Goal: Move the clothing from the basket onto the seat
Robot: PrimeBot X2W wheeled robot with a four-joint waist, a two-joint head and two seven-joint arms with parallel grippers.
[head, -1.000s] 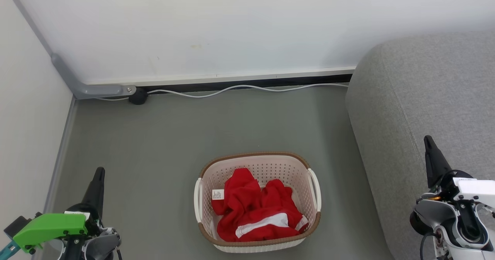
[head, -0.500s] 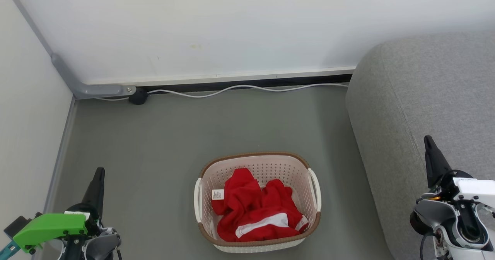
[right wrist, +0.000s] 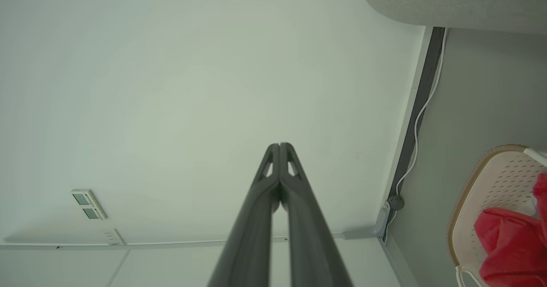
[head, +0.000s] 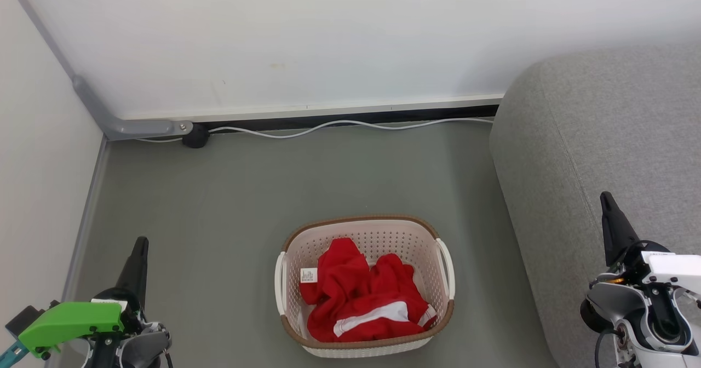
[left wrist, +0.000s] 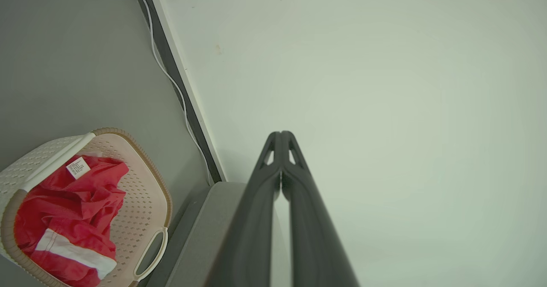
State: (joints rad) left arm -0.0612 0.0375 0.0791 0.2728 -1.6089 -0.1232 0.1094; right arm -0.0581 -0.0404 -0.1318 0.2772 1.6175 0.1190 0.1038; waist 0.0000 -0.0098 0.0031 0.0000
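Red clothing (head: 364, 297) with a white band and a white label lies crumpled inside the cream perforated basket (head: 364, 228), which stands on the grey floor in the lower middle of the head view. The grey upholstered seat (head: 602, 132) rises to the basket's right. My left gripper (head: 140, 243) is at the lower left, well left of the basket, shut and empty. My right gripper (head: 605, 198) stands at the lower right in front of the seat, shut and empty. The left wrist view shows the clothing (left wrist: 68, 210) in the basket (left wrist: 149, 188) beside shut fingers (left wrist: 273, 159). The right wrist view shows the basket (right wrist: 478, 184).
A white wall (head: 328, 39) backs the floor, with a white cable (head: 350, 124) running along its base to a dark plug (head: 195, 136). A grey conduit (head: 93, 105) runs down the left corner. Open grey floor (head: 246, 193) surrounds the basket.
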